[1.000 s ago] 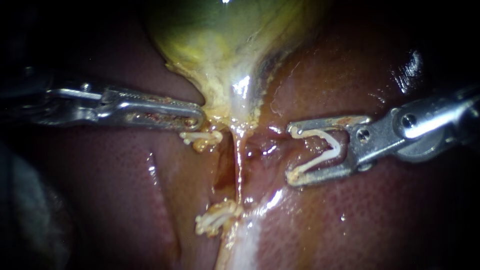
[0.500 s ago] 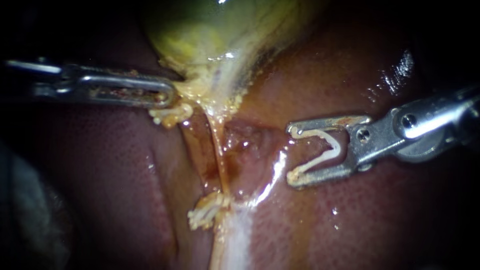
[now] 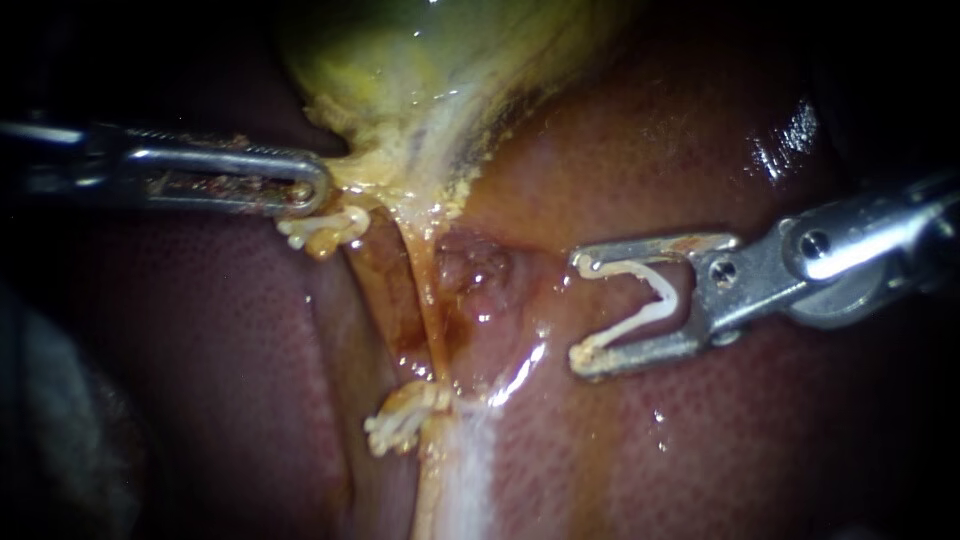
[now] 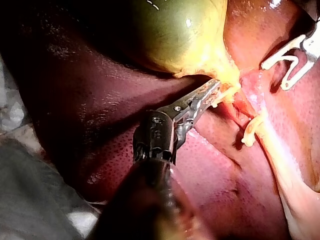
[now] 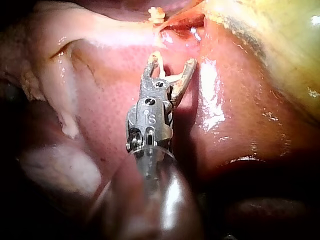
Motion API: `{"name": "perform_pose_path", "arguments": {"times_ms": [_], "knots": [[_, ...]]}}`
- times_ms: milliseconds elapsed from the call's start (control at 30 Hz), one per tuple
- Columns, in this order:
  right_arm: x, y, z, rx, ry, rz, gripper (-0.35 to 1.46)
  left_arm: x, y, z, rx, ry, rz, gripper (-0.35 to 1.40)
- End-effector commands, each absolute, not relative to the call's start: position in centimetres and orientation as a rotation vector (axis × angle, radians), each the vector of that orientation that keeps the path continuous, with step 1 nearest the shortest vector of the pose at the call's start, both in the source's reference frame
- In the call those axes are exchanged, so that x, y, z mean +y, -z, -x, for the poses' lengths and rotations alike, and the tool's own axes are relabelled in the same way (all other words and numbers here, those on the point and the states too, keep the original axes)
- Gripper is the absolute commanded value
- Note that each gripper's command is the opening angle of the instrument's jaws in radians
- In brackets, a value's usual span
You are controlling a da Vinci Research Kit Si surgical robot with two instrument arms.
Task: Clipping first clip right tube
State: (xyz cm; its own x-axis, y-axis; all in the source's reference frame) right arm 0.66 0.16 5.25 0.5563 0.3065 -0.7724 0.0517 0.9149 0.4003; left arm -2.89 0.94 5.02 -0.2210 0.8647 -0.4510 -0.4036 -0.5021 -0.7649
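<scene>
Endoscope view, centre: tube (image 3: 428,320), thin and amber, strung from the neck of the gallbladder (image 3: 430,60) down over the liver (image 3: 700,440). Cannot tell from here whether left or right tube. At its top end, upper clip (image 3: 318,230), white and closed, jutting toward the view's left. At its bottom end, lower clip (image 3: 398,425), likewise closed and jutting the same way. Beside the tube on the view's right, a wet red hollow (image 3: 470,275) in the liver, then a streak of glare (image 3: 520,365) slanting toward the lower clip.

Past the hollow, right instrument (image 3: 580,312), apart from the tube. Pincer wide, both halves seated on the arms of the open clip (image 3: 640,320), a white V with its mouth turned to the tube.

On the tube's other side, left instrument (image 3: 310,185), lying level, tip just above the upper clip. Pincer narrow, nipping the yellow fringe of the gallbladder's neck.

Left wrist view: same nip at the yellow fringe, both closed clips just ahead of the tip, open clip farther ahead and well apart.

Right wrist view: pincer spread over pink liver with the white V between. Tube and one closed clip ahead, untouched.
</scene>
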Motion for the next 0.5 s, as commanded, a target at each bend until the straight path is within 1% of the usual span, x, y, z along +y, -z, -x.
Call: {"name": "perform_pose_path", "arguments": {"times_ms": [33,333,500], "knots": [[0.15,-5.24,-0.69,0.979,-0.165,-0.408,0.50,0.94,-5.02,2.89,-0.635,-1.845,1.130,-0.35],[0.07,-5.16,-0.98,0.999,-0.244,-0.501,0.48,0.94,-5.02,2.90,-0.634,-1.845,1.130,-0.35],[-0.04,-5.22,-1.17,0.997,-0.282,-0.546,0.48,0.93,-5.00,2.91,-0.633,-1.844,1.130,-0.35]]}}
